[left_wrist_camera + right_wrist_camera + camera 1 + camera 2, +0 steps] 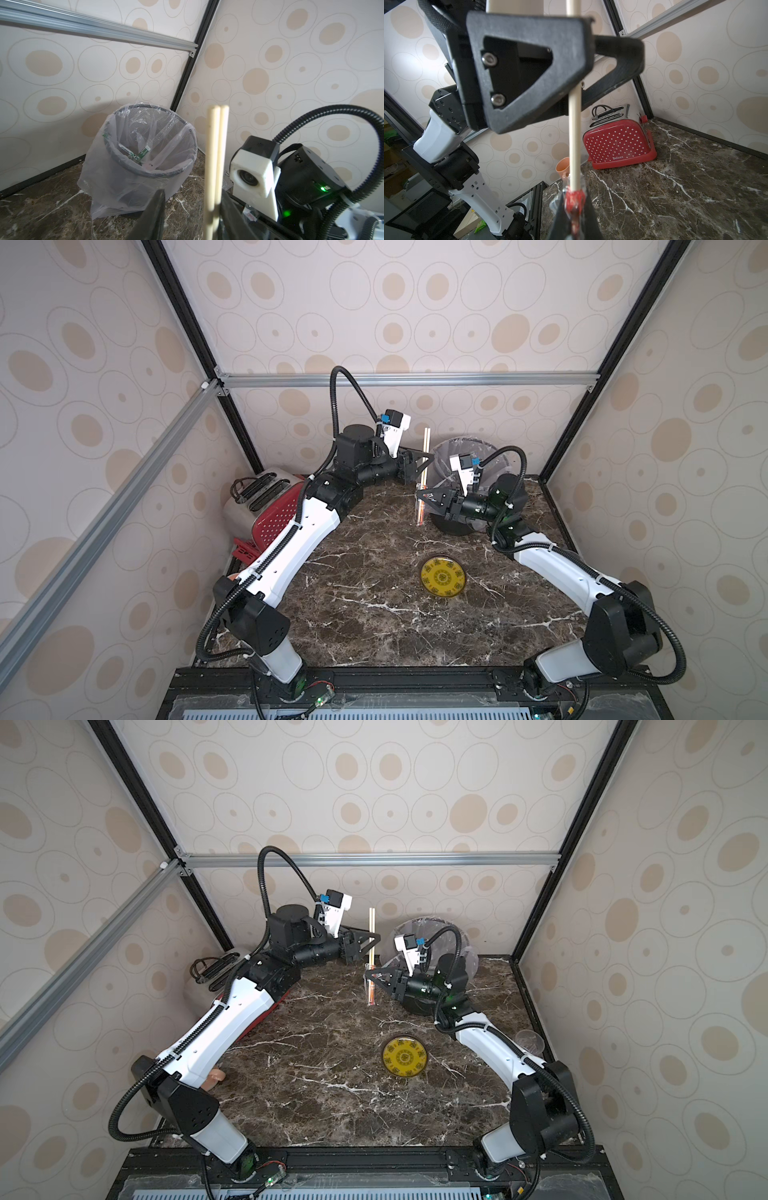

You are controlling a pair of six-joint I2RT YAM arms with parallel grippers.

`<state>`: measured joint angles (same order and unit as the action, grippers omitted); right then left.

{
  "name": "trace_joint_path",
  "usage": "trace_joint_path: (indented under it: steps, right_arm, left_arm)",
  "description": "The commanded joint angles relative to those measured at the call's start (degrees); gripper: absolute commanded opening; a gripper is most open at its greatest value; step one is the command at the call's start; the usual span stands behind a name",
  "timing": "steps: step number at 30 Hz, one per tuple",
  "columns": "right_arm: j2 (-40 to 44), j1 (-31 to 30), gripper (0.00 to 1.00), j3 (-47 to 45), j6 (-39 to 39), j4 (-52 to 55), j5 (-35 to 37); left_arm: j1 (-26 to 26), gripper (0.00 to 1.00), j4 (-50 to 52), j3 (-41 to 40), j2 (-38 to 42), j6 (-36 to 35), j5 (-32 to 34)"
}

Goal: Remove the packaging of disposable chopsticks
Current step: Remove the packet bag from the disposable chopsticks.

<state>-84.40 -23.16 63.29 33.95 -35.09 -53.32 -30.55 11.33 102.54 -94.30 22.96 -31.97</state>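
Top views, disposable chopsticks (425,448): upright above the far part of the desk (374,614), just beside the bin (451,526). The upper ends are bare and the lower ends sit inside the packaging (420,512).
Top views, packaging: clear sleeve with orange-red print, hanging below the right fingers (432,499). The print is too small to read.
Top views, left fingers (409,466): at mid-length of the chopsticks. Their gap cannot be judged from here.
Top views, hidden items: toaster (266,506) partly behind the left arm. A peach cup (216,1076) lies mostly under that arm. A clear cup (530,1042) shows near the desk's right edge in a top view.
Top views, yellow disc (443,576): its pattern is not legible.
Left wrist, left fingers (153,216): partly open. The chopsticks (215,155) stand between them, against one finger, with a clear gap to the other.
Left wrist, bin (162,176): mesh, lined with a clear bag. The strips inside carry green print that is unreadable.
Left wrist, cut off: the lower ends of the chopsticks leave the frame.
Right wrist, right fingers (589,222): closed, pinching the red-printed top of the packaging (574,199). The print is blurred.
Right wrist, chopsticks (574,135): they rise out of the sleeve and pass between the left fingers (529,62). The pair lines up as one, and the top is cut off.
Right wrist, writing: "Belinee" on the red, white-dotted toaster (618,145).
Right wrist, peach cup (563,167): partly hidden behind the chopsticks.
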Motion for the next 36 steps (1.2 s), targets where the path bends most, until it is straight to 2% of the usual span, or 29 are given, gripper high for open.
trace_joint_path:
  steps: [1, 5, 8, 12, 19, 21, 23, 25, 28, 32, 36]
  right_arm:
    - [1.61, -0.14, 0.00, 0.85, -0.99, -1.64, -0.04]
    - [1.27, -0.22, 0.00, 1.32, -0.97, -1.71, 0.87]
    - [0.82, -0.19, 0.00, 1.95, -0.67, -1.66, 0.68]
    - [0.16, -0.15, 0.00, 2.30, -0.53, -0.83, -0.04]
    - [0.00, -0.21, 0.22, -1.17, 0.55, -0.37, -3.51]
    - [0.29, -0.16, 0.24, -3.08, 1.14, -1.09, -3.45]
    - [0.89, -0.20, 0.19, -4.62, 0.87, -0.97, -2.70]
    - [1.25, -0.19, 0.08, -5.57, 0.83, -0.77, -2.89]
    - [1.22, -0.21, 0.00, -5.99, 0.93, -0.91, -2.67]
    - [0.90, -0.19, 0.00, -5.93, 1.45, -2.13, -3.12]
    - [1.85, -0.19, 0.00, -6.73, -3.30, 4.92, -0.53]
  left_arm:
    - [-0.11, 0.35, -1.81, -1.42, 1.15, 1.64, -2.06]
    - [-0.11, 0.12, -2.69, -3.28, 2.26, 1.91, -2.63]
    - [-0.09, 0.00, -3.24, -3.36, 2.39, 1.84, -3.83]
    - [-0.04, 0.00, -1.89, -1.76, 2.11, -0.45, -3.53]
    - [0.37, 0.00, 1.22, 4.18, 0.65, -4.50, -0.63]
    - [0.57, 0.00, 1.21, 5.13, 0.39, -4.74, 0.02]
    - [0.81, 0.00, 1.06, 5.73, 0.45, -4.94, 0.49]
    - [0.92, 0.00, 0.63, 5.85, 0.63, -4.94, 0.85]
    - [0.91, 0.00, 0.40, 6.42, 0.44, -4.53, 0.90]
    - [0.93, 0.00, 0.51, 6.46, 0.43, -4.72, 1.77]
    - [2.25, 0.00, 4.88, 9.02, 1.70, -7.88, 6.56]
